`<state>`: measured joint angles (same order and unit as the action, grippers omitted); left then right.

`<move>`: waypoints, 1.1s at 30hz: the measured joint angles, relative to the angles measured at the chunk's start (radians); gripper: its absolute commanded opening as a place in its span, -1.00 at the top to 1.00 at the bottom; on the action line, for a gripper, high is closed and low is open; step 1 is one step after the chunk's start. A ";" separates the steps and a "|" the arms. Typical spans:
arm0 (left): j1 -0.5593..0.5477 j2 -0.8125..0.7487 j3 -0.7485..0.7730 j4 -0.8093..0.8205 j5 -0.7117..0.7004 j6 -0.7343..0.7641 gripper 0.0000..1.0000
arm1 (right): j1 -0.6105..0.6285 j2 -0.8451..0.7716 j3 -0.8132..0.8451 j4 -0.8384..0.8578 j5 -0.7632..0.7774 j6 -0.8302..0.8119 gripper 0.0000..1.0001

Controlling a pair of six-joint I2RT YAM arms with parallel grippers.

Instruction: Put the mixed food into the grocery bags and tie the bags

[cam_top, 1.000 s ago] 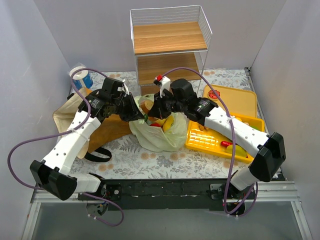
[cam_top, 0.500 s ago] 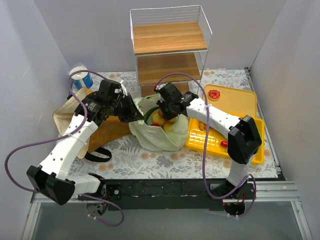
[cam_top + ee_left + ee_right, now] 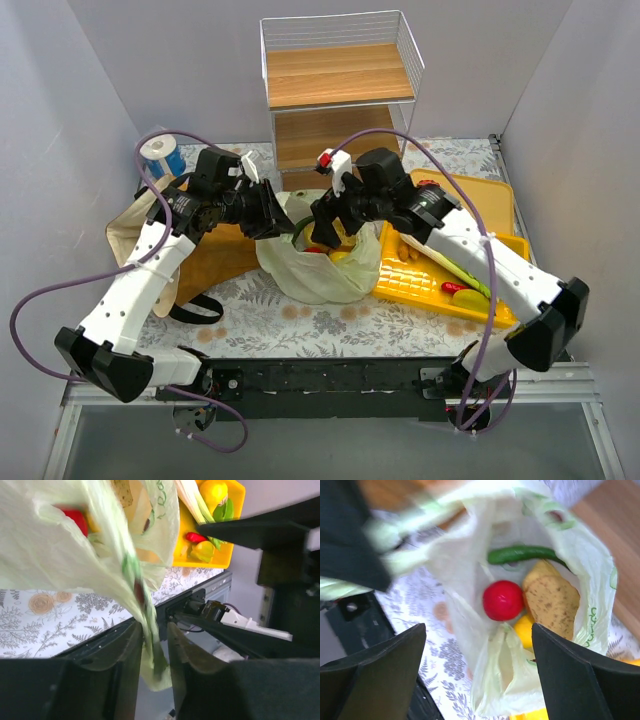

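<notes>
Grey walls (image 3: 80, 80); bag (image 3: 320, 280) on fern-print table (image 3: 270, 322).

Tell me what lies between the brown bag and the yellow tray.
The crinkly translucent pale-green plastic bag lies between the brown fabric bag and the yellow plastic tray. The top view shows it.

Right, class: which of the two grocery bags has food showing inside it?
The pale-green plastic bag in the middle: a red tomato and tan potato show inside. The brown bag to its left shows none.
</notes>
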<state>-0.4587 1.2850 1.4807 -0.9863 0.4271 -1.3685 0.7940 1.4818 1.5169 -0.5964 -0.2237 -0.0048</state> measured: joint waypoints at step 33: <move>0.008 -0.091 -0.046 0.308 -0.272 0.280 -0.84 | -0.022 -0.071 -0.246 0.089 0.082 -0.059 -0.78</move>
<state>-0.4507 1.1942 1.4345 -0.6785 0.1547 -1.0882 0.7719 1.4113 1.2705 -0.5072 -0.1413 -0.0635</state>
